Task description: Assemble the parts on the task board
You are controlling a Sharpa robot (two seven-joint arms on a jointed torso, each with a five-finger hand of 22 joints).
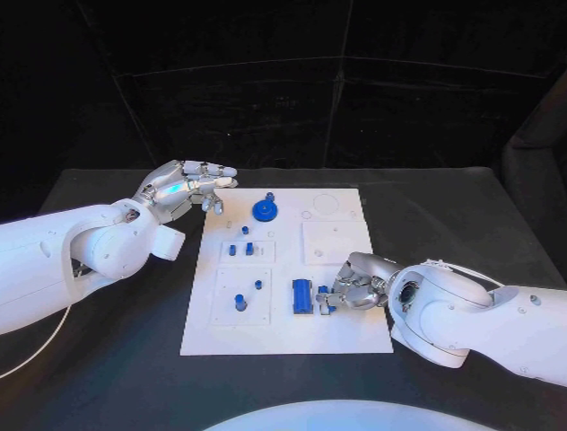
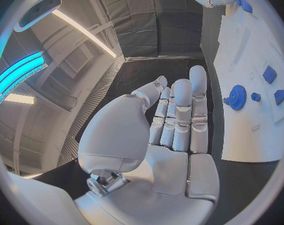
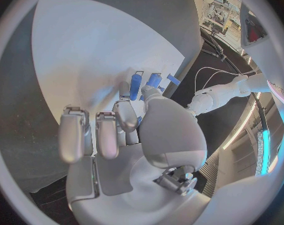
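The board (image 1: 338, 334) is a white plate lying in the middle of the black table (image 1: 465, 206), its long axis running from the near edge toward the far edge. Near its far edge, left of centre, a blue gear (image 1: 266, 211) lies flat with a small knob at its centre. Below it, along the board's left side, several small blue pegs (image 1: 239, 249) stand upright in a recessed square, and two more pegs stand in a second square toward the near-left corner. Near the middle of the near half lies a blue block (image 1: 303, 296) — oblong, its long axis in line with the board's long edges.

The left hand (image 1: 184, 187) hovers at the board's far-left corner, just beside the gear and apart from it. In the left wrist view its fingers (image 2: 181, 110) are stretched out straight, side by side, holding nothing; the gear (image 2: 237, 97) shows to the right of the fingers.

The right hand (image 1: 356, 285) sits low over the board near its right edge, just right of the block. A small blue piece (image 1: 324, 299) shows at its fingertips — the right wrist view has the thumb and one finger (image 3: 124, 107) drawn together close to blue pieces (image 3: 136, 84), with the other fingers curled down beside them. Whether the piece is actually pinched cannot be told from these views.
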